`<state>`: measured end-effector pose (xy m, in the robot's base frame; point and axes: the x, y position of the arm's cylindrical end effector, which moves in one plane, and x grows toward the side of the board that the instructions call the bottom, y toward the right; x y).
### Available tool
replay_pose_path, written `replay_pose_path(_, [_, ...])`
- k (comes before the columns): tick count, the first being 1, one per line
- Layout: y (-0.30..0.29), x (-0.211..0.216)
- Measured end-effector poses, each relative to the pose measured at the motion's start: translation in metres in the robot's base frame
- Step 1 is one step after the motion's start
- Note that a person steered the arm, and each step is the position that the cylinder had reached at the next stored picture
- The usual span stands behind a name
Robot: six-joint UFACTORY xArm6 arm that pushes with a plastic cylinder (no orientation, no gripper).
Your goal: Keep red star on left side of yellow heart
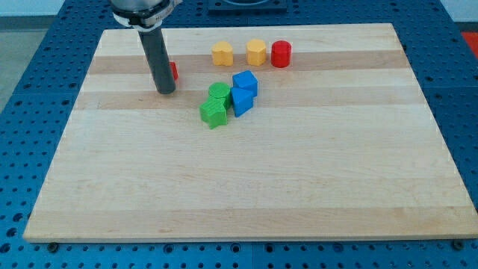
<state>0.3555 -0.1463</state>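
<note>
My tip (166,92) rests on the board near the view's top left. A red block (174,72) shows only as a sliver behind the rod's right side, so its shape cannot be made out. It lies just above and right of the tip, close to the rod. The yellow heart (222,53) sits near the top edge, to the right of that red block and clear of it. The tip is well to the left of the heart and below it.
A second yellow block (256,51) and a red cylinder (281,54) stand in a row right of the heart. Two green blocks (215,105) and two blue blocks (243,91) cluster below them, right of my tip. The wooden board (246,187) lies on a blue perforated table.
</note>
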Motion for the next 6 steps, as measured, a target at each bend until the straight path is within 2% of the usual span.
replay_pose_path(2, [-0.001, -0.027])
replay_pose_path(3, [-0.055, -0.018])
replay_pose_path(4, [-0.081, -0.033])
replay_pose_path(6, [-0.027, -0.049])
